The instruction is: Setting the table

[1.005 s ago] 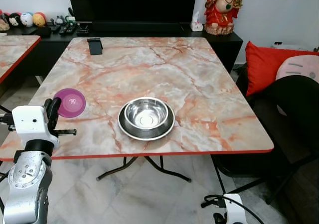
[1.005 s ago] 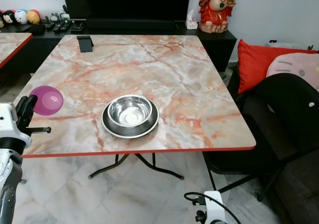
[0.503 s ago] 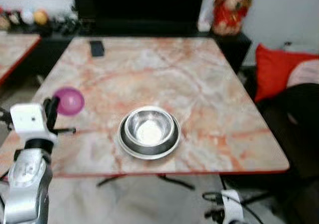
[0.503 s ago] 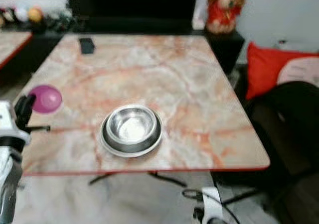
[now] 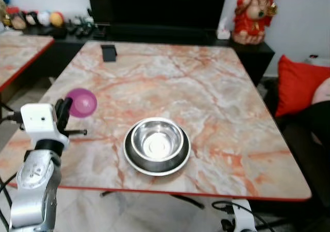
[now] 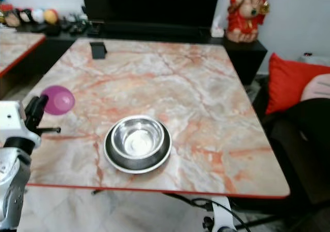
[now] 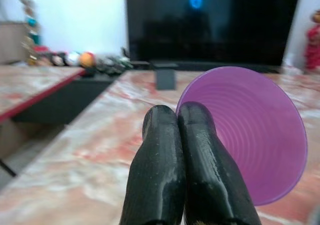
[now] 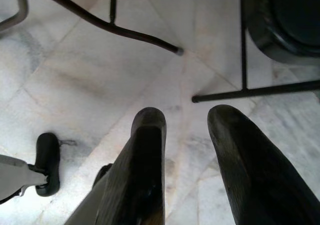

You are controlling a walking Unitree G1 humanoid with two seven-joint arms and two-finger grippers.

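The step in hand appears to be placing the purple cup (image 5: 82,102) on the marble table (image 5: 206,87) as part of the setting. The cup is held by the left gripper (image 7: 186,150), whose two black fingers (image 7: 160,170) are pressed together on the cup's rim, as the left wrist view shows. In the left eye view the cup sits at the middle left of the frame, over the table's left edge area. Its base does not touch the surface.

To place the cup well:
- Carry it further over the table before lowering, so it does not land at the very edge.
- Set it near the steel bowl (image 5: 157,141), which rests in a steel plate (image 5: 135,163) at the lower centre of the frame, but keep it apart from the plate's rim.
- The cup is held tilted, its mouth facing the wrist camera. Rotate it upright before release, or it is likely to roll.
- Part the fingers only when the base rests flat; a thin plastic cup tips easily.

Arm pose: the left arm (image 5: 35,188) rises from the lower left of the frame, forearm near vertical, wrist bent forward toward the table. The right gripper (image 8: 186,130) hangs idle below table level at the lower right, fingers apart, pointing at the tiled floor (image 8: 100,75) beside a chair's legs.

A small black object (image 5: 109,52) stands at the far left of the table, well apart from the work.
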